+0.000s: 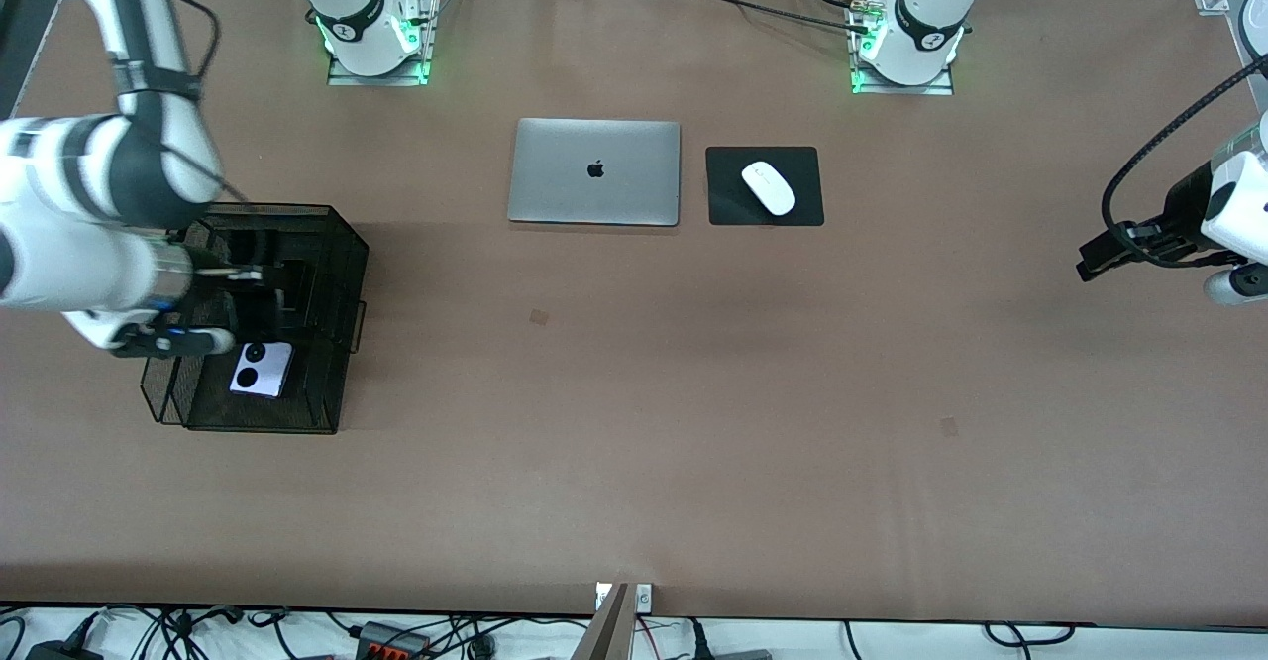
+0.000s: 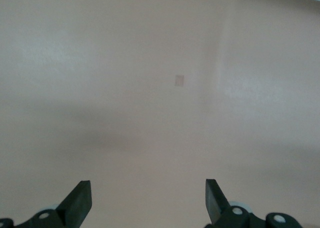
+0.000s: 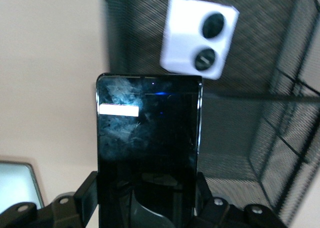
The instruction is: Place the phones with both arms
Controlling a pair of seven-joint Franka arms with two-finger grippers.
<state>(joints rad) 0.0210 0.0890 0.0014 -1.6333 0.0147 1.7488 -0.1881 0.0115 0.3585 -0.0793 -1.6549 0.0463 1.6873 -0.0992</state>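
Front view: right gripper [image 1: 260, 295] over the black mesh basket [image 1: 342, 274] at the right arm's end of the table, fingers lost against the dark mesh there. Lilac-white phone [image 1: 263, 369] lying flat on the basket floor, in the part nearer the front camera, twin black circles up. Left gripper [image 1: 1114, 249] hanging over bare table [image 1: 634, 442] at the left arm's end, waiting. Silver laptop [image 1: 594, 171], black mouse pad [image 1: 764, 185] and white mouse [image 1: 769, 187] well apart from both grippers. Squarish black phone not made out in any view.

Right wrist view: fingers [image 3: 86, 195] pinching the long black phone [image 3: 148, 138] by its long edges, slab poised over the basket rim, lilac-white phone [image 3: 198, 36] visible in the basket past its tip. Grip appears square and firm.

Left wrist view: fingers [image 2: 77, 200] spread wide, nothing between them, only table surface [image 2: 150, 88] below.

Step in hand, as judged: depositing the long black phone in the basket. Next move calls for lowering inside the mesh walls, setting down beside the lilac-white phone rather than on it, then release.

Noted: grip and held phone confirmed by the right wrist view alone; basket position and the waiting arm's place given by the front view alone
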